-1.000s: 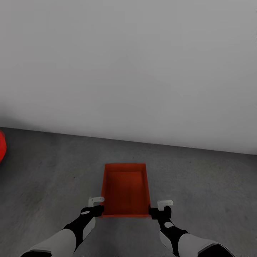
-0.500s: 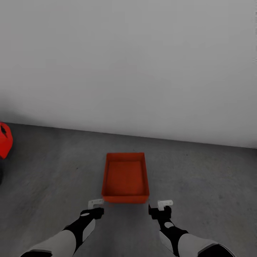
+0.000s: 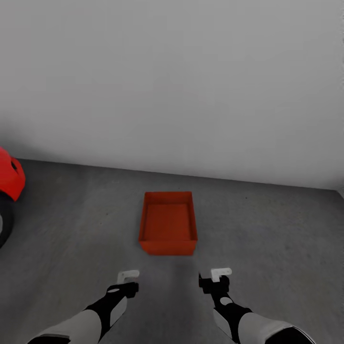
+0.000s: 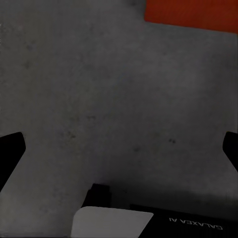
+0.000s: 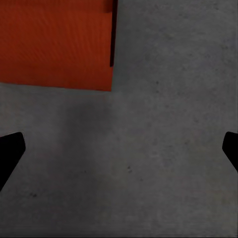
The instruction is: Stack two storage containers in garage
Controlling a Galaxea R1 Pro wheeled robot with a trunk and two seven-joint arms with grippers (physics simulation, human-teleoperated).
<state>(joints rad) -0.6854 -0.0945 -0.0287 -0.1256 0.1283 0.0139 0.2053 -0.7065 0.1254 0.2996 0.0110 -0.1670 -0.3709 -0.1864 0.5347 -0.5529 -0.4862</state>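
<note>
My left fingers (image 3: pixel 128 275) and right fingers (image 3: pixel 221 272) hang spread and empty. The orange-red container (image 3: pixel 168 223) rests on the garage floor (image 3: pixel 267 229) ahead, centred between them, long axis pointing away, neither arm nearer.

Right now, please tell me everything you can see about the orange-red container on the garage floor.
The orange-red container is a rectangular open bin with plain smooth walls, plastic by its look, and no lid. It appears empty. It sits upright and flat on the dark grey concrete floor, a short way before the pale wall. Nothing touches it except the floor: the left tool and right tool are both open and apart from it.
</note>
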